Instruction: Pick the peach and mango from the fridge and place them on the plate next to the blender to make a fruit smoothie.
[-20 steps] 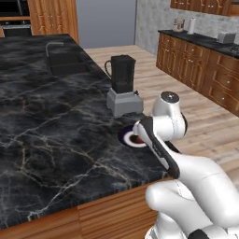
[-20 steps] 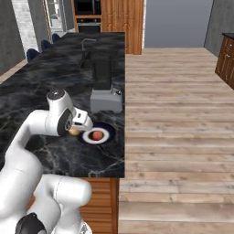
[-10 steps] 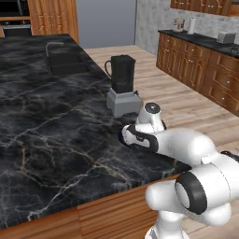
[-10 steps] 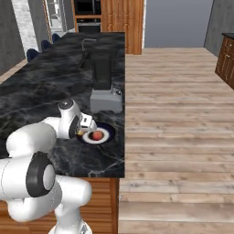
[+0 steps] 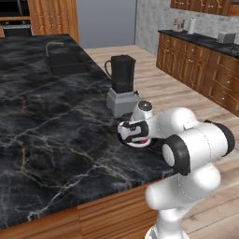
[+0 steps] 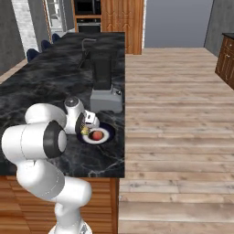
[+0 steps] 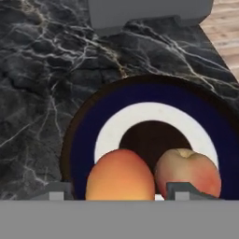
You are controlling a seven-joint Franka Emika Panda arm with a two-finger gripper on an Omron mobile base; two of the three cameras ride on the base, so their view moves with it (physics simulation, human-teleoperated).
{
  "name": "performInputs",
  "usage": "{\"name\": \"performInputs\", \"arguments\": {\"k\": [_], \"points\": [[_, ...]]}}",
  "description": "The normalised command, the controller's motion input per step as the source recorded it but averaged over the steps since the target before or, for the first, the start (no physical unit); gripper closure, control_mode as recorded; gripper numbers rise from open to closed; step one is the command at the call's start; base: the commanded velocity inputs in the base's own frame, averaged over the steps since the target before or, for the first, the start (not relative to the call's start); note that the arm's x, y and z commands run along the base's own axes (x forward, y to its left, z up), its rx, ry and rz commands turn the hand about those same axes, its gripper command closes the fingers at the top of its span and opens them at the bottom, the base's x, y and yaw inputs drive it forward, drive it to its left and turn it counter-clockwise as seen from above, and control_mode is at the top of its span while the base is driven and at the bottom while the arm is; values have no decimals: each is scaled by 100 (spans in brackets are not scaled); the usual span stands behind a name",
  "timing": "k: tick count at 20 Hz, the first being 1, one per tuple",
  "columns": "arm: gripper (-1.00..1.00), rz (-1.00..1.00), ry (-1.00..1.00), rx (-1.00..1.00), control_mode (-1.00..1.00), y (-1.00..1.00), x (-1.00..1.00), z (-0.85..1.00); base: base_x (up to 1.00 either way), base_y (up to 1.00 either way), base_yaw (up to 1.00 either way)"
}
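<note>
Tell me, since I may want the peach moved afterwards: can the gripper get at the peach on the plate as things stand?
Probably yes. The gripper hangs low over the plate, right at the mango, and the peach sits touching it with nothing above. The mango crowds one side, so a finger might nudge it.

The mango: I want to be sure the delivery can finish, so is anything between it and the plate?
Nothing visible is. In the hand view the yellow-orange mango already sits over the round dark plate with its white ring, beside the reddish-orange peach, between the claw fingertips. The grey-based black blender stands just past the plate.
</note>
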Motion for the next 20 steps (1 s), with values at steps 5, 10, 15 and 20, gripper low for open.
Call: {"name": "performInputs", "arguments": {"k": [5, 10, 15, 20], "points": [[-100, 0, 3, -1, -100, 1, -4, 41, 0, 0, 0], [-100, 0, -18, -3, -100, 0, -93, 63, 0, 0, 0], [-100, 2, -38, -1, -100, 0, -100, 4, 0, 0, 0], [-100, 0, -33, 0, -100, 0, -100, 0, 0, 0, 0]]}}
